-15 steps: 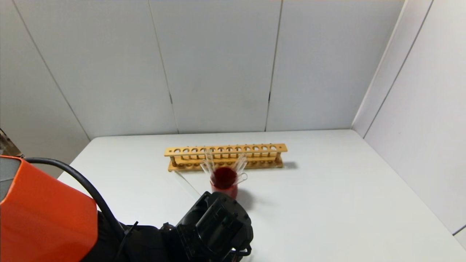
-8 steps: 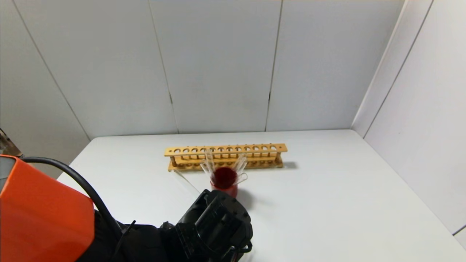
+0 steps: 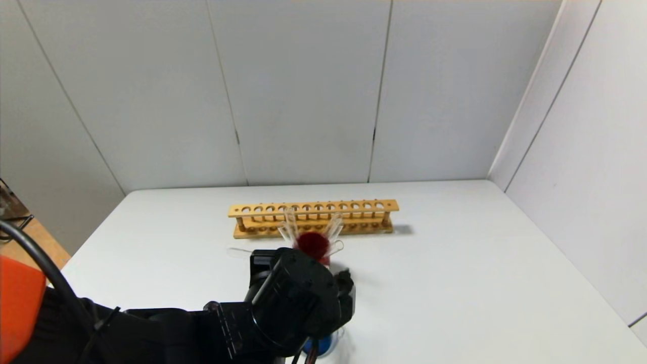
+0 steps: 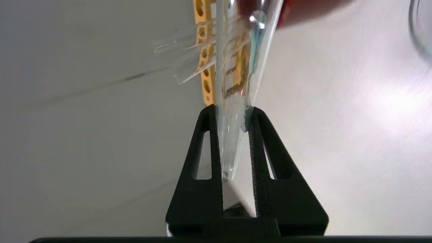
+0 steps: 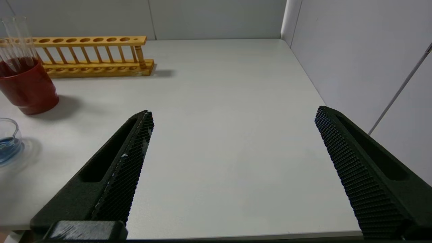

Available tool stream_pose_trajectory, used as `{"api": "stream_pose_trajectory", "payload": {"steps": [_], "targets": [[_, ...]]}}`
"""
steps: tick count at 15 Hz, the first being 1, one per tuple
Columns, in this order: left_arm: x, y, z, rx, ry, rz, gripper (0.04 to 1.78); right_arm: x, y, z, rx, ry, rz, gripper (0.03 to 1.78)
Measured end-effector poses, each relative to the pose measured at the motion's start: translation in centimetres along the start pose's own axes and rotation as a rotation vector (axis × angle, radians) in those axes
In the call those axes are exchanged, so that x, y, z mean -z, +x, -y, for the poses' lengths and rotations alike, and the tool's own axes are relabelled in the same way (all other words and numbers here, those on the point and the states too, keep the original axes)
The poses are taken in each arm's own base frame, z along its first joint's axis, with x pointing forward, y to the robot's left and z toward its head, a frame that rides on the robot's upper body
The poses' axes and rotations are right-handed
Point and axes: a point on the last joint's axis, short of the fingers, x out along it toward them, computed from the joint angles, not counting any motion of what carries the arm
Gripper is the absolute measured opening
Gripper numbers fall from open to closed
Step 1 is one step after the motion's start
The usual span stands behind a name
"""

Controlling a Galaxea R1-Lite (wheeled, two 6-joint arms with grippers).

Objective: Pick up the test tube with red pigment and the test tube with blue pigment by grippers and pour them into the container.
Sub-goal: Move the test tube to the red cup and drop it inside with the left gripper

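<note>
L gripper (image 4: 233, 141): clamped on the test tube with blue pigment (image 4: 236, 111), round end out one side of the jaws, mouth out the other
tube axis: runs across the fingers; in head view its round end pokes out to the robot's left, near level w/ table
tube contents: only teal streaks + droplets on the glass, looks mostly emptied (hedge: glare, hard to be sure)
container (image 5: 7, 141): low glass cup w/ blue liquid, at near table edge; in head view it sits under/just beside L wrist, toward robot
red beaker (image 3: 313, 246): just beyond L gripper, clear tubes leaning in it; rack (image 3: 312, 218) behind it
red tube: can't pick it out for sure
R gripper (image 5: 233, 168): jaws wide, nothing held, parked on right side, well apart from the glassware
nearer arm: L, by far
vs 1 s ago: L wrist has swung forward + rolled; tube went from slanting to near level; blue cup now visible under wrist
</note>
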Motion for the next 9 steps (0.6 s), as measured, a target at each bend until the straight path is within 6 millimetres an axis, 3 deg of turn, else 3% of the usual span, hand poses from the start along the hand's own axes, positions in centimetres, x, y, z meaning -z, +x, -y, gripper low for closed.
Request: {"api": "stream_pose_trajectory", "payload": {"steps": [5,7,9], "targets": [[-1.3,-1.4,-2.0,-0.023,-0.703,0.101,0.3,0.0,0.0,0.0,0.0,0.0,0.0,1.74],[-2.2,-1.9,-4.1,-0.048,-1.003,0.207,0.3,0.0,0.0,0.0,0.0,0.0,0.0,1.74],[-2.5,-2.2,-5.9,-0.061,-1.154,0.311,0.3,0.0,0.0,0.0,0.0,0.0,0.0,1.74]]}}
